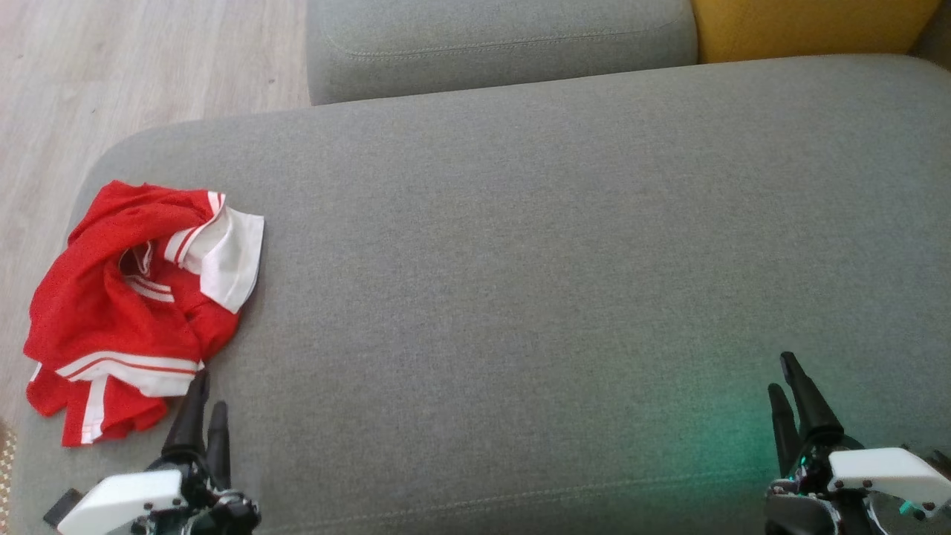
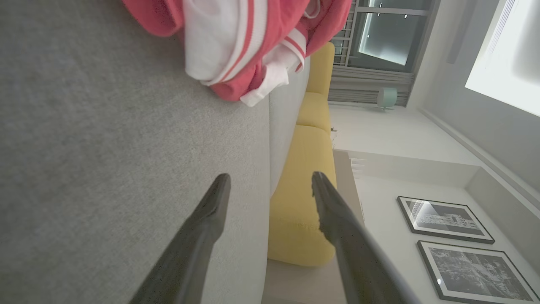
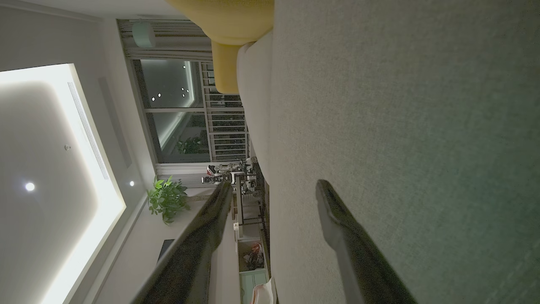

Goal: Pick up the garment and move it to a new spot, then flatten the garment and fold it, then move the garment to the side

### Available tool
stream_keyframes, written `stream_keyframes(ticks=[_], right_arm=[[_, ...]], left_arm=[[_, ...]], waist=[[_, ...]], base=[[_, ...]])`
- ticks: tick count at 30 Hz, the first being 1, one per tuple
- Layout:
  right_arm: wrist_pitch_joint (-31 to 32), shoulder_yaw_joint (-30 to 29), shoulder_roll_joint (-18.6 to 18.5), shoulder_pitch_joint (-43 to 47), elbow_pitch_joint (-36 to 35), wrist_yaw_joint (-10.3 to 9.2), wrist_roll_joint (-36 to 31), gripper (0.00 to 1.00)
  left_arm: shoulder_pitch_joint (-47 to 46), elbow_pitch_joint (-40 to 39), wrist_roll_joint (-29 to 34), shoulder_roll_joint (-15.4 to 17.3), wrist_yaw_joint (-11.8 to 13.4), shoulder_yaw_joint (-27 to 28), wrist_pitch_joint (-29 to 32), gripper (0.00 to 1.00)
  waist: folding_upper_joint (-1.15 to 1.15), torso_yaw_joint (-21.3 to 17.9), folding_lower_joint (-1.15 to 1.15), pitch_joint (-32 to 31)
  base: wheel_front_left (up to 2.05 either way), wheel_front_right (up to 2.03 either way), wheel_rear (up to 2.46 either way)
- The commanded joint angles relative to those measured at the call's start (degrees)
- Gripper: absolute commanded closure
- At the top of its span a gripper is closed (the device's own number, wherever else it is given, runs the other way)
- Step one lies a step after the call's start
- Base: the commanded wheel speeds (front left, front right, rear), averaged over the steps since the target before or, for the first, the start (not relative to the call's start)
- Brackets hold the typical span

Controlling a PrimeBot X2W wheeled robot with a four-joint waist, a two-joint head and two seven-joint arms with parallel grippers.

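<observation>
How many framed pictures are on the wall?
2. The first framed picture sits at the lower right of the left wrist view; the second framed picture is just below it. Others may be hidden.

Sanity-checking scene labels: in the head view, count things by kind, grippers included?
garment: 1
grey cushions: 2 (near cushion, far cushion)
yellow cushion: 1
grippers: 2 (left gripper, right gripper)
total: 6
</observation>
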Motion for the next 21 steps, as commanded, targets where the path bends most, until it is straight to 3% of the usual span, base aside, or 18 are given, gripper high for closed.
stream_keyframes(ticks=[1,13,21], right_arm=[[-0.8,0.1,-0.3,-2.4,-2.3,0.00,-1.0,0.00],[-2.7,0.3,-0.3,-3.2,-4.0,0.00,-7.2,0.00],[-4.0,0.7,-0.4,-4.3,-6.9,0.00,-15.4,0.00]], left_arm=[[-2.6,-2.5,0.5,0.5,-0.2,0.1,-0.7,0.00],[-3.1,-3.9,3.9,0.6,-0.2,2.4,-2.5,0.00],[-3.6,-5.6,7.4,0.7,-0.3,3.4,-3.9,0.00]], waist=[[0.00,0.0,0.00,0.0],[0.00,-0.1,0.00,0.1],[0.00,-0.1,0.00,0.1]], base=[[0.00,0.00,0.00],[0.00,0.00,0.00],[0.00,0.00,0.00]])
